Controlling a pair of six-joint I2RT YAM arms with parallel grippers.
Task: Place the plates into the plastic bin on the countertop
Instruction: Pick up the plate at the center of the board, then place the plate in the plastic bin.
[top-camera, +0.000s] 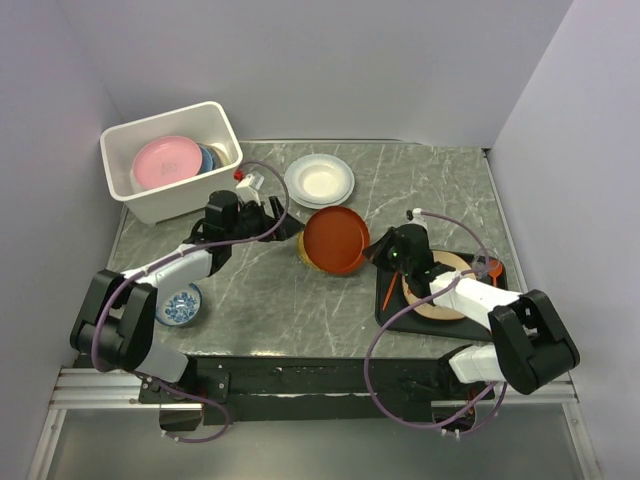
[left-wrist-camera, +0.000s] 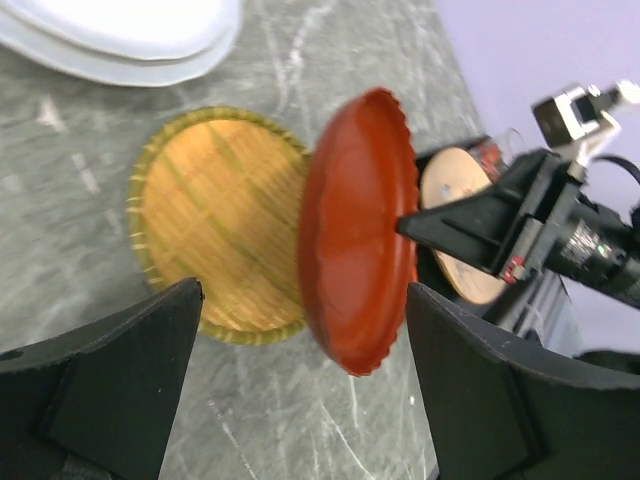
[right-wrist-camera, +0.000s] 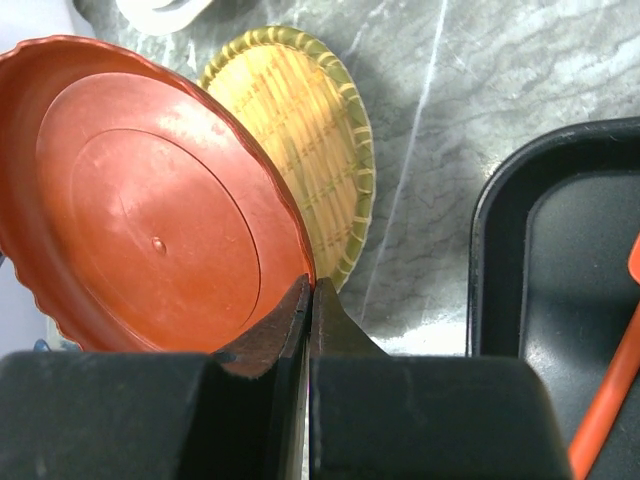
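My right gripper (top-camera: 375, 248) is shut on the rim of the red-orange plate (top-camera: 336, 240), holding it tilted above the countertop (top-camera: 270, 290); the wrist view shows the plate (right-wrist-camera: 150, 210) pinched between the fingertips (right-wrist-camera: 308, 300). The woven yellow plate (left-wrist-camera: 215, 225) lies flat under it, also in the right wrist view (right-wrist-camera: 310, 140). My left gripper (top-camera: 290, 228) is open, its jaws wide on either side of the red-orange plate's lower edge (left-wrist-camera: 360, 230), not touching. The white plate (top-camera: 319, 180) lies behind. The plastic bin (top-camera: 125, 140) at far left holds a pink plate (top-camera: 165, 162) over a blue one (top-camera: 206, 158).
A flat black tray (top-camera: 400, 310) at the right holds a tan round board (top-camera: 440, 305) and an orange utensil (top-camera: 389, 290). A small blue-and-white patterned bowl (top-camera: 181, 304) sits near the left arm. Purple walls enclose the countertop.
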